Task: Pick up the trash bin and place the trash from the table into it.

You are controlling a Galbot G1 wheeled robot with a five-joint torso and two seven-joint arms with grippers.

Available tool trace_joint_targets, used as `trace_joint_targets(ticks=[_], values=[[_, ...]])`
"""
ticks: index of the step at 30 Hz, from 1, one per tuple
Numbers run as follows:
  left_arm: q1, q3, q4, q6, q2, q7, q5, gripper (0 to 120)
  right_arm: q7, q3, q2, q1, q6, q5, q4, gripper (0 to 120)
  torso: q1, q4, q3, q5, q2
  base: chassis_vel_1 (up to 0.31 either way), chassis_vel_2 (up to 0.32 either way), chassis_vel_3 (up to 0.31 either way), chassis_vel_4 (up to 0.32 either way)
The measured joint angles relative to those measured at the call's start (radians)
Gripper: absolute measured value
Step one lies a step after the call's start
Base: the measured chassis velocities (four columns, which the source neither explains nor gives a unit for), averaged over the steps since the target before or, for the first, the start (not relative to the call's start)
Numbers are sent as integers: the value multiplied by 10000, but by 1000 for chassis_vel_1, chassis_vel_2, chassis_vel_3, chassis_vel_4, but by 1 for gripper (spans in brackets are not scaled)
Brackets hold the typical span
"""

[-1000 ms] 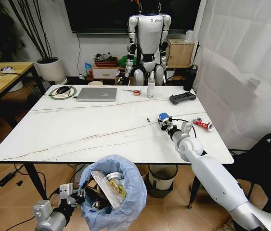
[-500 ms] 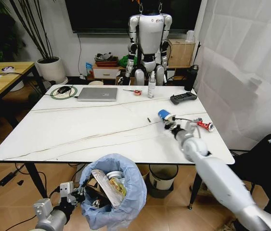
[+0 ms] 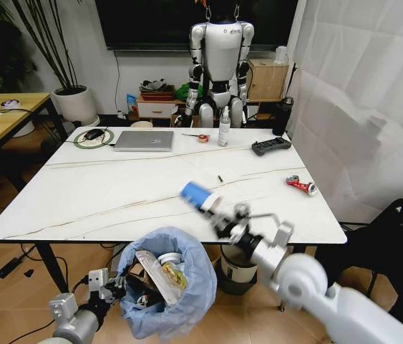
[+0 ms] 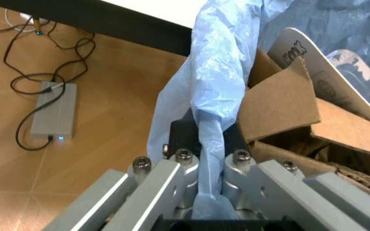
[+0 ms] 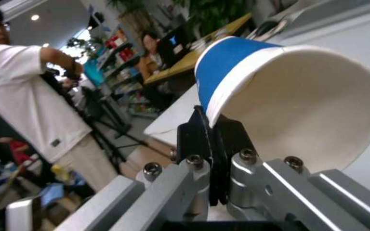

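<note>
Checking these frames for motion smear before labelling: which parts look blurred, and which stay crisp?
Head view: the blue paper cup and right gripper are smeared, while the table and trash bin are sharp. Right wrist view: the cup is crisp, the room behind soft. Left wrist view: the left gripper on the bag is crisp.

Bystander items at the table's far side

A laptop (image 3: pixel 144 140), spray bottle (image 3: pixel 224 127) and game controller (image 3: pixel 271 146) sit well beyond the right gripper; a potted plant (image 3: pixel 72 100) stands farther left.
</note>
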Motion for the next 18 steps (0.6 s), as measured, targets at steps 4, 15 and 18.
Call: trace_joint_targets(ticks=[4,15,18], values=[[-6,-2,-9,7,-7,-11,0,0,112,-881,105,278,154,17,27,0,0,1,0,1,0,0,0,0,0],[-14,-69,-86,28,-6,-70,-51,0,901,-1698,298,43,150,-220,-27,0,0,-1,1,1,0,0,0,0,0],[-32,-37,-93,46,-15,-115,-58,0,1003,-1641,378,26,122,-340,-110,0,1,0,1,1,-2,0,0,0,0]])
